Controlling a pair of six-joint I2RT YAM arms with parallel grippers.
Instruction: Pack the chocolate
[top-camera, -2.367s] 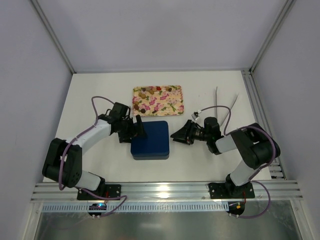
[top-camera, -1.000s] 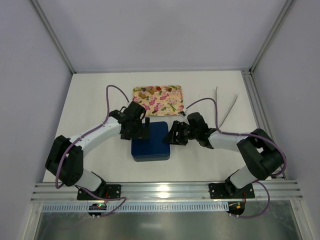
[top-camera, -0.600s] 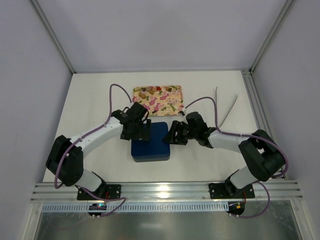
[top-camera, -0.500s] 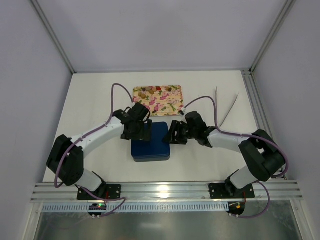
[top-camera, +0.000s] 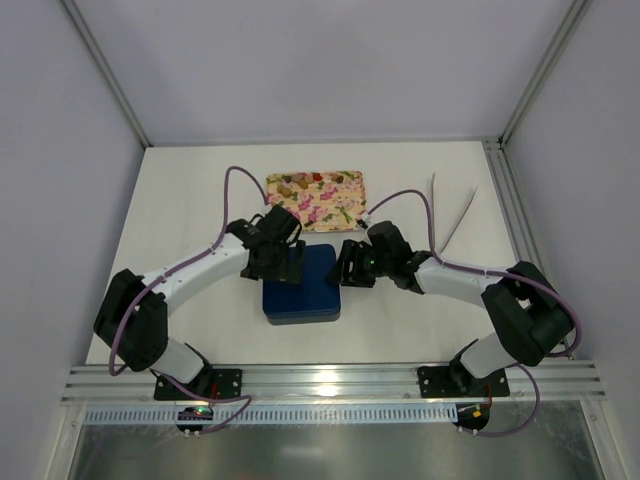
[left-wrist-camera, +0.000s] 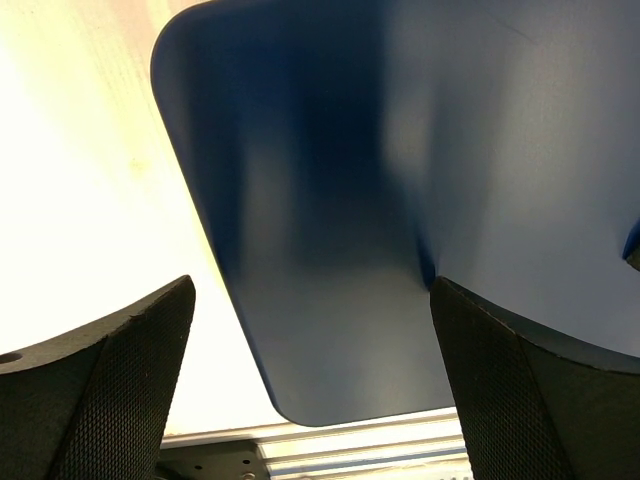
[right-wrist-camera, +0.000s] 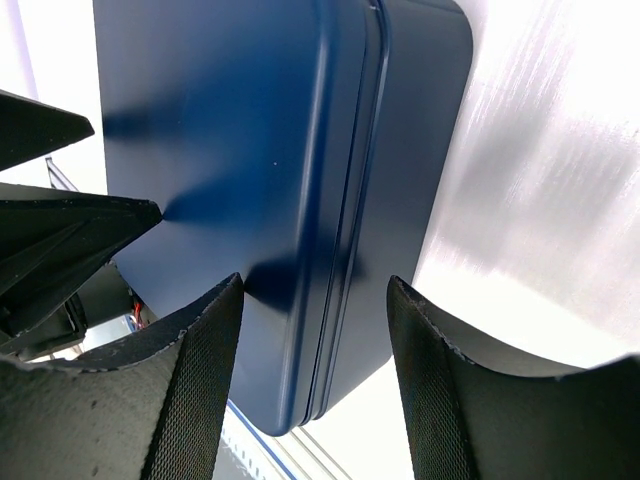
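Chocolate (top-camera: 291, 184) bits, small and brown, dot the tray (top-camera: 345, 208); left claw (top-camera: 288, 266) wide, right claw (top-camera: 346, 270) half-open

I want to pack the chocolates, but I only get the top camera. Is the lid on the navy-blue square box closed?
Observer: Yes. The right wrist camera shows the navy-blue square lid seated on its box, with a thin seam between them.
Operator: Is anything grabbing it?
Observer: Not the left end effector. It is wide open, one finger over the lid, one over the white table.
Operator: And the right?
Observer: The right end effector is open too, straddling the lid's edge.
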